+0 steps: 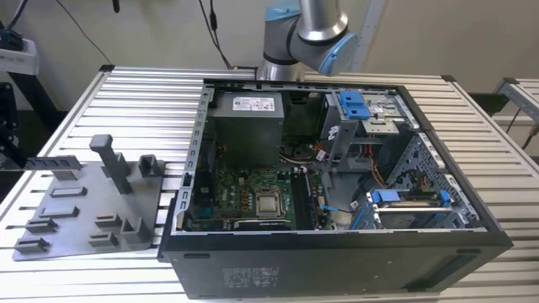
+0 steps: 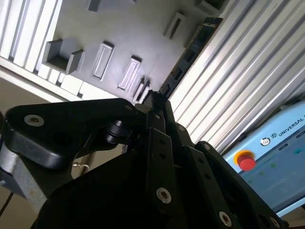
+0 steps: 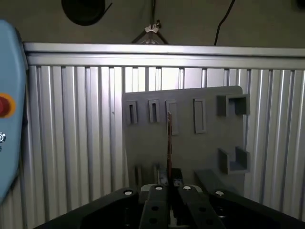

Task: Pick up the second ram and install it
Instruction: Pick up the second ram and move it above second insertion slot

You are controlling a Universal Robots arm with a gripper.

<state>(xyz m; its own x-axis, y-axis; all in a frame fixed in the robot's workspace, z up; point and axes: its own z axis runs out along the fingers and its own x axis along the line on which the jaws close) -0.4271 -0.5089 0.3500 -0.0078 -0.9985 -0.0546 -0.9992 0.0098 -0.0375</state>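
Ribbed aluminium table, grey tray; gripper clamps flat dark ram by one end, long axis straight out from its tips.

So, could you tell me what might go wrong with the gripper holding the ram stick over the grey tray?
The gripper pinches the second ram near one end only, so it could tilt or slip. Its free end hangs over the grey tray, whose raised blocks could catch it. Cables crowd the motherboard near its slots.
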